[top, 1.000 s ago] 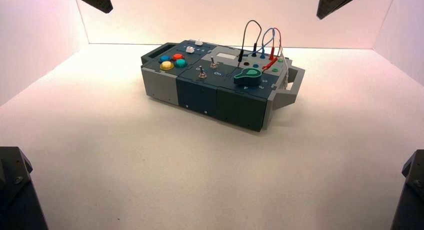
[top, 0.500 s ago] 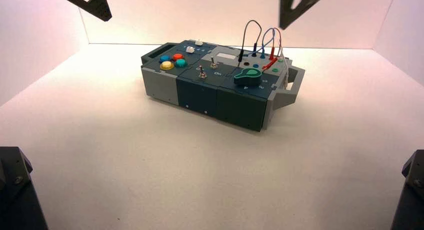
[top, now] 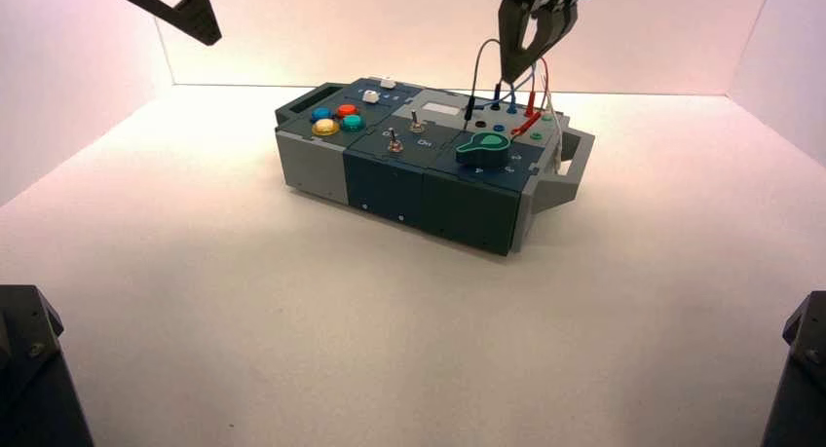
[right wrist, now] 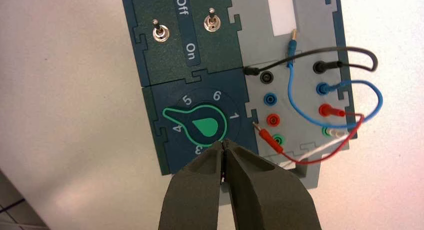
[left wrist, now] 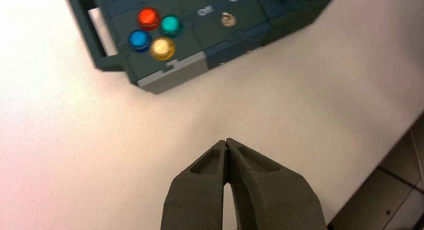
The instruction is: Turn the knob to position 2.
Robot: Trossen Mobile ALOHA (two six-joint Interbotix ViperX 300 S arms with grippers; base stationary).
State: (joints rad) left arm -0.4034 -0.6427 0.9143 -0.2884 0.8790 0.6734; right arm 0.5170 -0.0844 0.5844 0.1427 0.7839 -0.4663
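Your right end effector (top: 508,77), pressed together, hovers above the knob (top: 483,149), near the wires (top: 532,77); the knob sits below it, tabletop (top: 292,311) open beyond the box's (top: 429,189) front edge. Your left end effector (top: 210,40), pressed together, waits.

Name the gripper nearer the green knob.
The right one: the right gripper hangs just above and beyond the knob; the left gripper waits far off to its left.
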